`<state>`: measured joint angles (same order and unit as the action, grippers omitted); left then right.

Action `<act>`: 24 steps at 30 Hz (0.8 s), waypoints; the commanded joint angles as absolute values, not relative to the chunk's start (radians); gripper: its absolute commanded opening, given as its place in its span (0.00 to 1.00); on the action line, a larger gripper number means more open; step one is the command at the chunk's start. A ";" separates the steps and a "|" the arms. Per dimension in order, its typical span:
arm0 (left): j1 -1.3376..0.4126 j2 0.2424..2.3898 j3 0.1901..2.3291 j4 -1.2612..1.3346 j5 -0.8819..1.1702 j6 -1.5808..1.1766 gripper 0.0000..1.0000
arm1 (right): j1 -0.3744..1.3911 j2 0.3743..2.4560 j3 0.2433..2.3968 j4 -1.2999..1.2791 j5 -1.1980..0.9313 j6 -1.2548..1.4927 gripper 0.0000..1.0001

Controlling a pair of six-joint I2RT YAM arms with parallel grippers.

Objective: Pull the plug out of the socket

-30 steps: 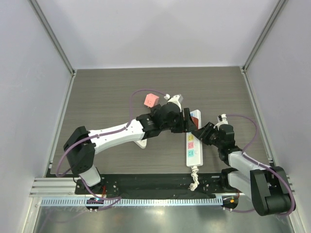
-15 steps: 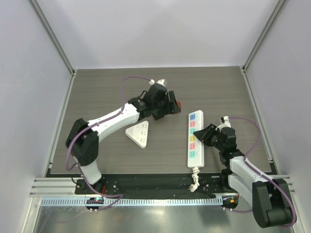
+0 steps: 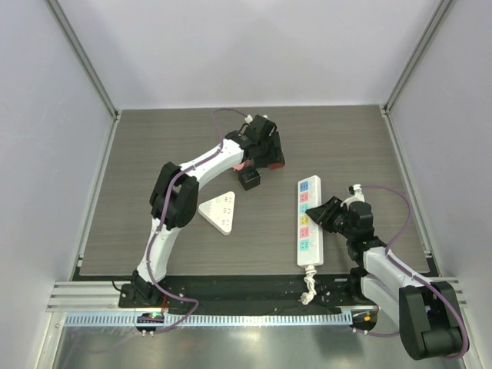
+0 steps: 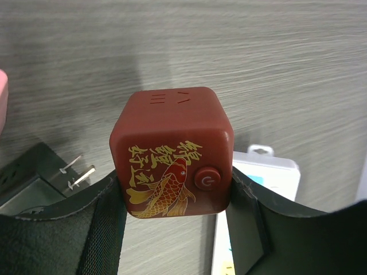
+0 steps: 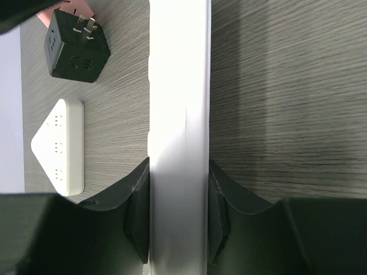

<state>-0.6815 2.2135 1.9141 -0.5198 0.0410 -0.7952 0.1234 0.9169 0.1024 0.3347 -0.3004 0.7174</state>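
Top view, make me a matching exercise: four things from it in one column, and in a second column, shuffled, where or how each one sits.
Things
1. red cube
2. black cube
3. plate
4. strip

States
A. clamped in the right tool
B. held in the left tool
C. loose on the table, prongs showing
D. white and three-cornered, lying flat, touched by neither tool

Pairs: 1-B, 2-C, 3-D, 4-A
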 commanded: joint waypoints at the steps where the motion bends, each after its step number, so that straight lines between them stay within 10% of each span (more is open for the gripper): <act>1: -0.676 2.224 1.927 -0.512 0.020 -0.830 0.04 | 0.127 0.923 0.115 0.405 -0.295 0.686 0.01; 10: -0.660 2.283 1.959 -0.569 0.012 -0.779 0.64 | 0.127 0.925 0.114 0.410 -0.299 0.684 0.01; 24: -0.667 1.912 1.812 -0.580 -0.011 -0.723 0.92 | 0.127 0.982 0.139 0.413 -0.268 0.692 0.01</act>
